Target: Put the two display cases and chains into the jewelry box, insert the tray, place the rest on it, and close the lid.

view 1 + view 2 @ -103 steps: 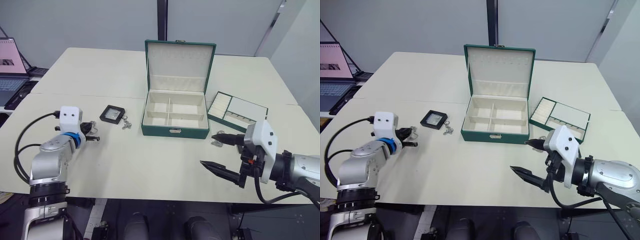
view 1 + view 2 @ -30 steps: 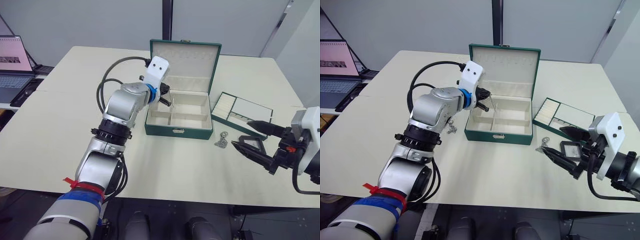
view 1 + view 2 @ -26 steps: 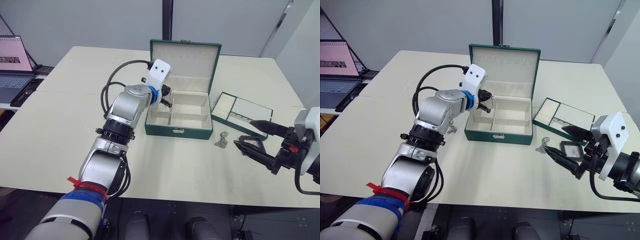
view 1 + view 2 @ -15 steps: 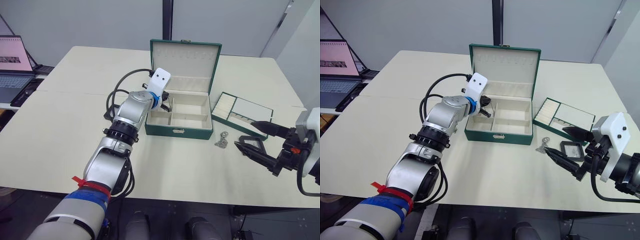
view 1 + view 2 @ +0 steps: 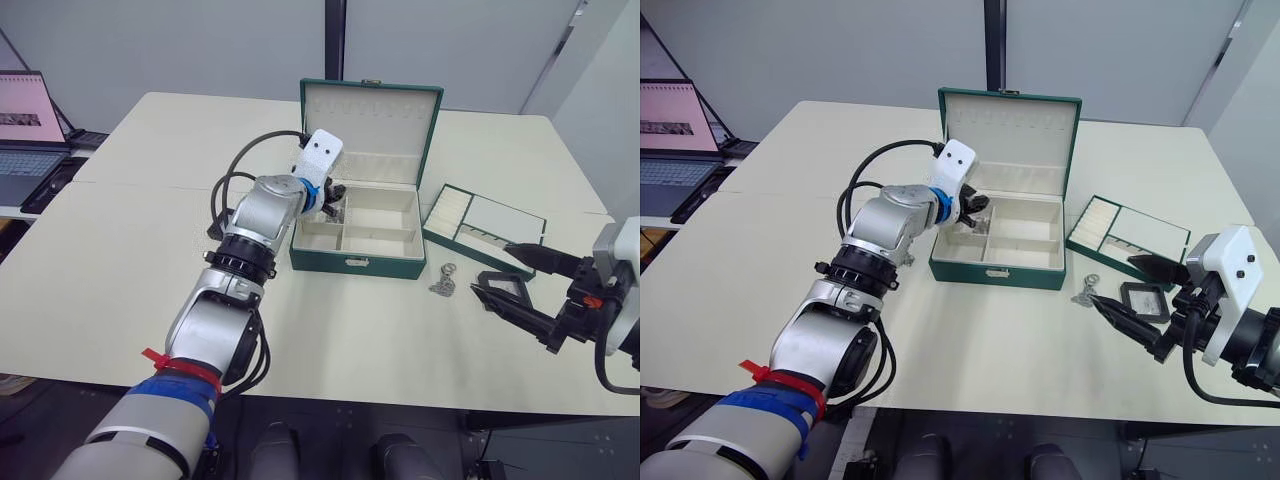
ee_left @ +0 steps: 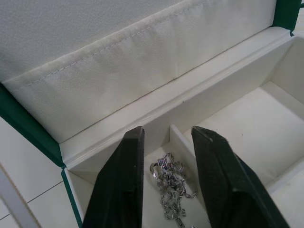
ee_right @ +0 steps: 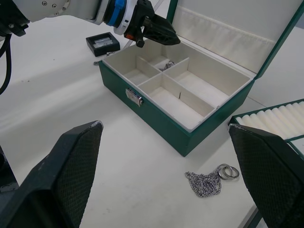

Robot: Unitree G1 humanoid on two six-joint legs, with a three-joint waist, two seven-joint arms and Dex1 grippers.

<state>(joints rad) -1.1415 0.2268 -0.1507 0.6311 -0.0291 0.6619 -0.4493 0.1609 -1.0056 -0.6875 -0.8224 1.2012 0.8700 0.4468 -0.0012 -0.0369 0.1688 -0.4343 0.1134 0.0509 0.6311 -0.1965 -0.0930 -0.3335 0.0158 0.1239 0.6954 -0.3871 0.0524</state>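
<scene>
The left claw (image 6: 166,190) had just let go, fingers parted, leaving a chain (image 6: 172,183) in the jewelry box (image 5: 350,262) (first item stowed, I judged).

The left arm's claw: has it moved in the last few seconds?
Yes. The left gripper went from the table's left side to above the jewelry box, over its rear left compartment, where a chain lies.

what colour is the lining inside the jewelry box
Cream, against a dark green outside; the jewelry box lining shows best in the right wrist view.
</scene>
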